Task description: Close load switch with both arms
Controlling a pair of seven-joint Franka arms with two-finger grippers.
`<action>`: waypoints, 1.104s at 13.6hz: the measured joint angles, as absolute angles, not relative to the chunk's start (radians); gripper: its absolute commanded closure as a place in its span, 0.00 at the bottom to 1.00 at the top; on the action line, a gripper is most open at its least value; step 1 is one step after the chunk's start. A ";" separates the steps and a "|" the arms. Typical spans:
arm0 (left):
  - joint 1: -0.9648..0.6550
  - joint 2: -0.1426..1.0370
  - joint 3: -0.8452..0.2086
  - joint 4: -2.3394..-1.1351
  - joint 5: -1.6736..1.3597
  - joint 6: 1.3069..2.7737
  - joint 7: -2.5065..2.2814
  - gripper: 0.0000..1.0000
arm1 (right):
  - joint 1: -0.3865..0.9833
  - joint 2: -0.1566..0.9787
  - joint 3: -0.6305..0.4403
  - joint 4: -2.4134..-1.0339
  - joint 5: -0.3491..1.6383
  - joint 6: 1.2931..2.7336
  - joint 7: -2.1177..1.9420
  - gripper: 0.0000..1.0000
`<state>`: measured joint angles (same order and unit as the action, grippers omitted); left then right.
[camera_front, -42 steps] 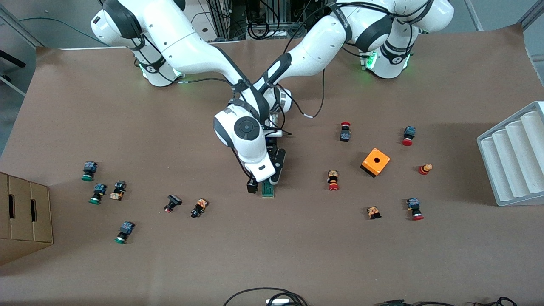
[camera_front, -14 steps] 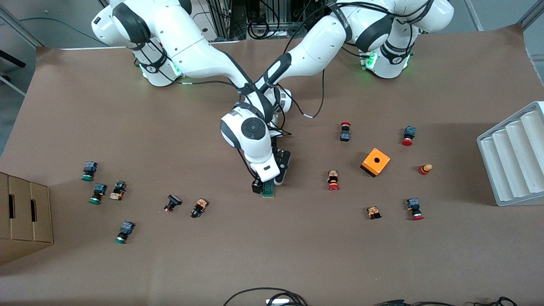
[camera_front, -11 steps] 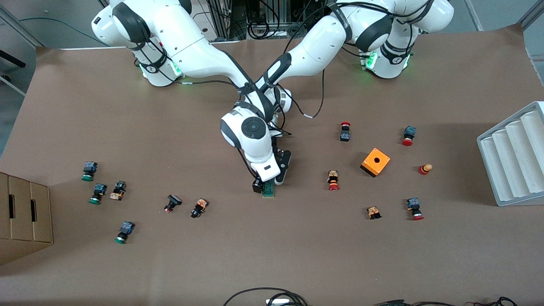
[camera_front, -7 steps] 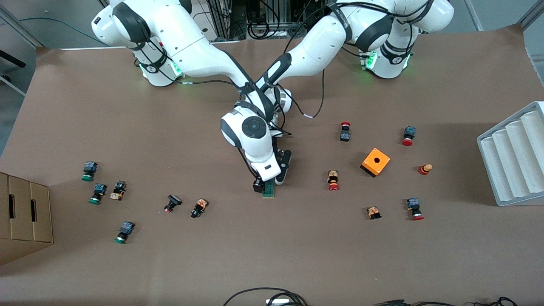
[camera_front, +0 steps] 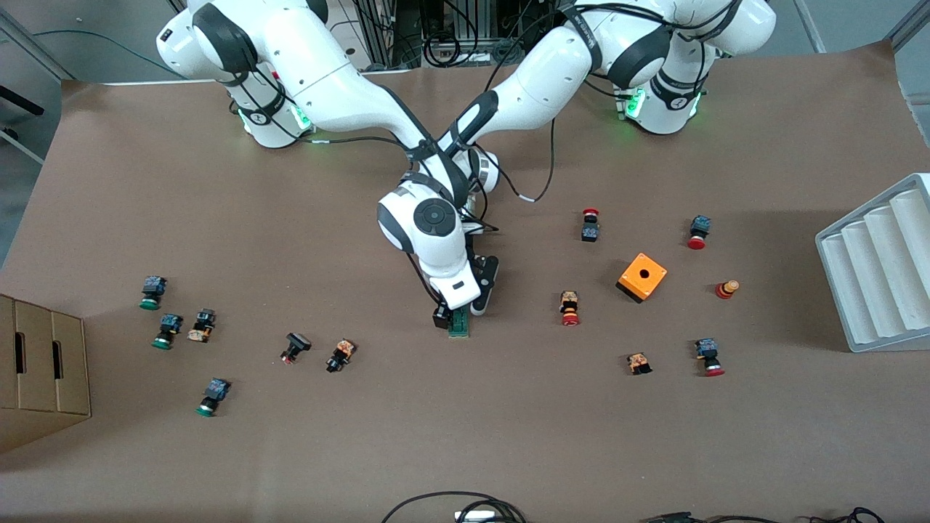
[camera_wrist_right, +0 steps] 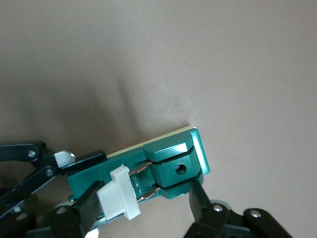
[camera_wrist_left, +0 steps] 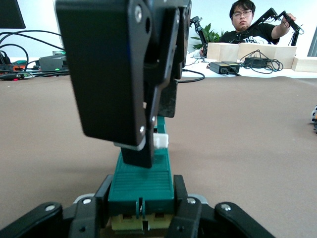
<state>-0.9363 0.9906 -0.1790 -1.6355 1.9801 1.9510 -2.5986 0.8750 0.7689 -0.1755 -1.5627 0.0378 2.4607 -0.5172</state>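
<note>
1. We are in the closing step: the load switch [camera_front: 458,324] lies on the table near its middle, with both grippers down on it.
2. Our left gripper [camera_wrist_left: 141,210] clenches the green body at one end, a finger pressed against each long side, holding it steady.
3. Our right gripper [camera_wrist_right: 143,198] straddles the other part of the switch, its fingers spread along the body's length, one behind the white slider [camera_wrist_right: 119,194] and the other at the body's far end; we cannot tell whether they are pressing or merely close.
4. We judge the slider is not yet home, since it stands proud of the body. The next move calls for the right gripper to push it along while the left holds firm.
5. The table [camera_front: 465,436] is covered in plain brown paper, strewn with small push buttons [camera_front: 569,307] and an orange box [camera_front: 642,277].
6. A cardboard box [camera_front: 36,370] and a grey tray [camera_front: 879,265] sit at the table's ends; a person [camera_wrist_left: 243,25] sits at a desk nearby.
</note>
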 measured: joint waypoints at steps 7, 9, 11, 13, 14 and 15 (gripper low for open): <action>-0.936 0.991 -0.179 -1.636 1.980 1.951 -2.599 0.47 | 0.876 0.768 -0.179 -1.557 0.038 2.463 -0.516 0.25; -0.936 0.991 -0.179 -1.636 1.980 1.951 -2.599 0.47 | 0.876 0.768 -0.185 -1.544 0.038 2.464 -0.515 0.25; -0.936 0.991 -0.179 -1.636 1.981 1.951 -2.599 0.47 | 0.876 0.768 -0.191 -1.534 0.038 2.466 -0.515 0.26; -0.936 0.991 -0.179 -1.636 1.981 1.951 -2.599 0.47 | 0.876 0.768 -0.194 -1.530 0.038 2.468 -0.515 0.26; -0.936 0.991 -0.179 -1.636 1.981 1.951 -2.599 0.47 | 0.876 0.768 -0.195 -1.529 0.038 2.469 -0.515 0.26; -0.936 0.991 -0.179 -1.636 1.981 1.951 -2.599 0.47 | 0.876 0.769 -0.197 -1.528 0.038 2.469 -0.515 0.26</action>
<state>-0.9364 0.9907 -0.1790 -1.6355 1.9809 1.9511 -2.5988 0.8757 0.7688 -0.1973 -1.5282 0.0378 2.4688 -0.5153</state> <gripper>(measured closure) 0.463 0.256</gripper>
